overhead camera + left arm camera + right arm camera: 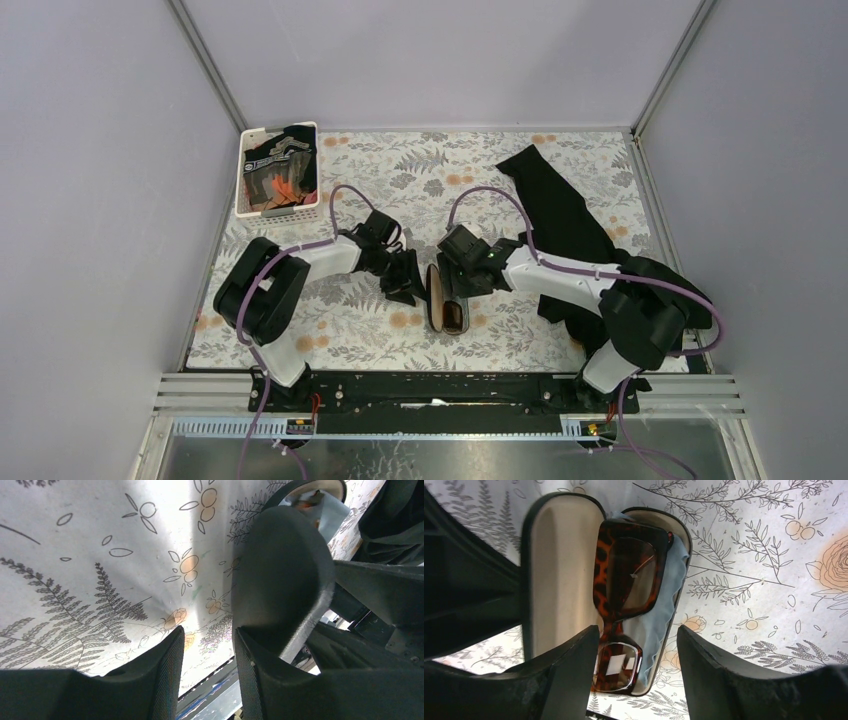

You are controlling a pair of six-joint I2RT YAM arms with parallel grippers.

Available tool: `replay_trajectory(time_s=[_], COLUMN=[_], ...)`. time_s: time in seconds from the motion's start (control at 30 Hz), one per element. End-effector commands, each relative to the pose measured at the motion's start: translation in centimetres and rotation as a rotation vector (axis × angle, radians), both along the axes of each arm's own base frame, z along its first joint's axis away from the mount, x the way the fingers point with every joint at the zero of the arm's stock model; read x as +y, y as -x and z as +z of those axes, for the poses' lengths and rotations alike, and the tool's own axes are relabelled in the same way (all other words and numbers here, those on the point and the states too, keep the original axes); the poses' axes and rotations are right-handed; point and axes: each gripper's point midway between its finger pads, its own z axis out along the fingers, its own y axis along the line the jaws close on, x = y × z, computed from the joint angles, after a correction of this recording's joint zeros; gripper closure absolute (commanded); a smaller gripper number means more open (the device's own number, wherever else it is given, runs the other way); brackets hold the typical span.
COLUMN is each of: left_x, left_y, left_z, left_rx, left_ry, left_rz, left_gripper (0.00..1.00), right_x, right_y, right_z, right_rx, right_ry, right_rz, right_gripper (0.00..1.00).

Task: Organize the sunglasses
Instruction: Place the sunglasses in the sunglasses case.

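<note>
The sunglasses (630, 575), tortoise-brown with dark squarish lenses, lie folded in the lower half of the open black case (559, 570), on a light-blue cloth (671, 592). From above, the case (434, 295) sits mid-table between both arms, with the sunglasses (453, 316) in its right half. My right gripper (639, 630) hovers over the sunglasses, open, its fingers clear of the frame on both sides; it shows from above as well (457, 272). My left gripper (207, 632) is open with only tablecloth between its fingers. The case's raised lid (285, 565) stands against the outside of its right finger (247, 675).
A white basket (245, 175) holding dark items stands at the back left. A black garment (560, 210) sprawls over the right side, reaching my right arm's base. The metal rail (450, 385) marks the near table edge.
</note>
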Motion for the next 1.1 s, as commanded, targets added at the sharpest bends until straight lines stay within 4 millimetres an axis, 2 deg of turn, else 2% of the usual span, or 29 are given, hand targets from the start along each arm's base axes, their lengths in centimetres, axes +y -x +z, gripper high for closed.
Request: replay_trajectory(time_s=[0.0, 0.17, 0.33, 0.47, 0.67, 0.8, 1.07], left_x=[-0.9, -1.1, -0.6, -0.1, 0.0, -0.2, -0.6], left_y=[-0.9, -0.9, -1.4, -1.9, -2.3, -1.9, -1.5], left_z=[0.7, 0.8, 1.4, 2.7, 4.5, 4.6, 4.9], left_rx=[-0.047, -0.048, -0.086, -0.133, -0.195, -0.191, -0.186], left_ry=[0.029, 0.032, -0.009, -0.037, -0.016, 0.006, 0.049], left_rz=[-0.022, -0.028, -0.023, -0.014, 0.014, 0.007, 0.012], left_gripper=[0.53, 0.53, 0.53, 0.53, 0.53, 0.53, 0.54], right_x=[1.2, 1.0, -0.5, -1.0, -1.7, -2.5, -2.2], right_y=[0.0, -0.1, -0.3, -0.3, -0.7, -1.1, -1.1], right_z=[3.2, 4.7, 5.1, 4.7, 4.4, 3.7, 2.8], right_rx=[-0.052, -0.089, -0.140, -0.128, -0.110, -0.083, -0.054], right_ry=[-0.106, -0.134, -0.111, -0.147, -0.341, -0.445, -0.572], right_rz=[0.003, -0.011, -0.043, -0.059, -0.141, -0.202, -0.227], right_gripper=[0.34, 0.35, 0.39, 0.43, 0.55, 0.59, 0.60])
